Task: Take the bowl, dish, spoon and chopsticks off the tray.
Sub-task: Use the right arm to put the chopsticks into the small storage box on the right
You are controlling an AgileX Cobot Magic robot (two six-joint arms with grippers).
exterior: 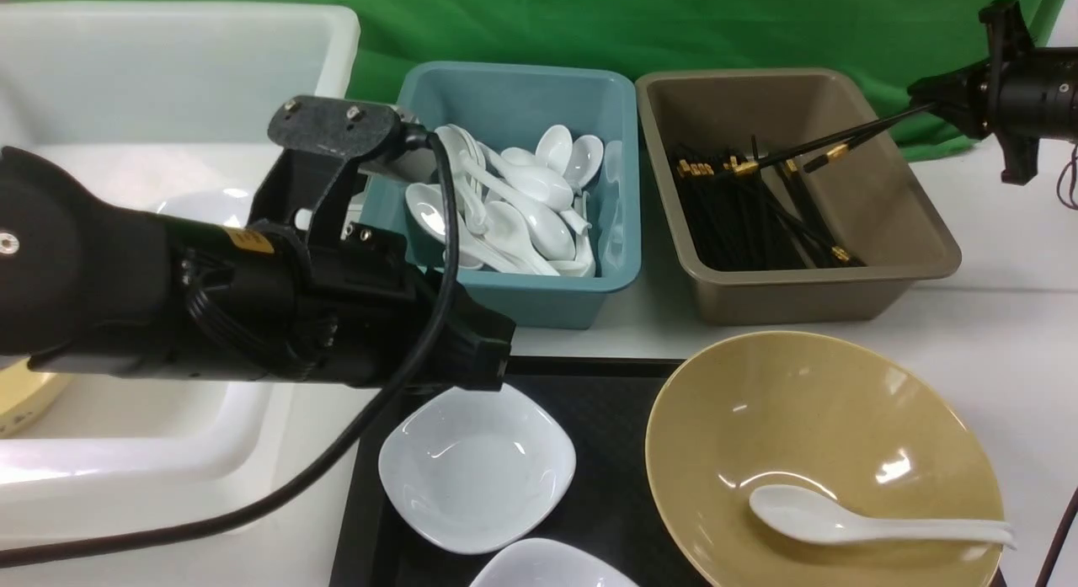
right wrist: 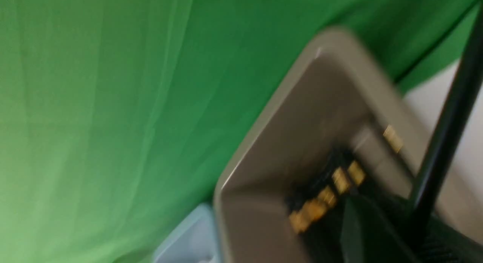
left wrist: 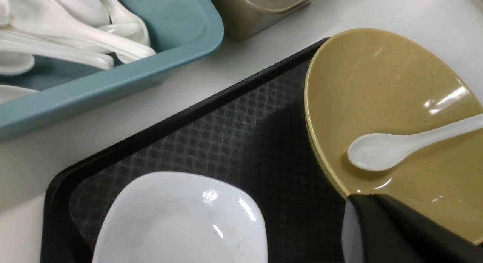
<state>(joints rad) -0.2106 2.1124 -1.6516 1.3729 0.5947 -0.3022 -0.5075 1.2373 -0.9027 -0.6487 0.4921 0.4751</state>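
The mustard-yellow bowl stands on the right of the black tray, with the white spoon lying inside it. A white squarish dish sits on the tray's left and a second one shows at the bottom edge. My left arm reaches over the tray's far left corner and hides its own fingers in the front view. In the left wrist view the left gripper is shut and empty by the bowl rim. My right gripper is shut on the chopsticks, held over the brown tub.
A brown tub of several black chopsticks stands at the back right. A teal tub full of white spoons is beside it. A large white tub fills the left side. Green cloth hangs behind.
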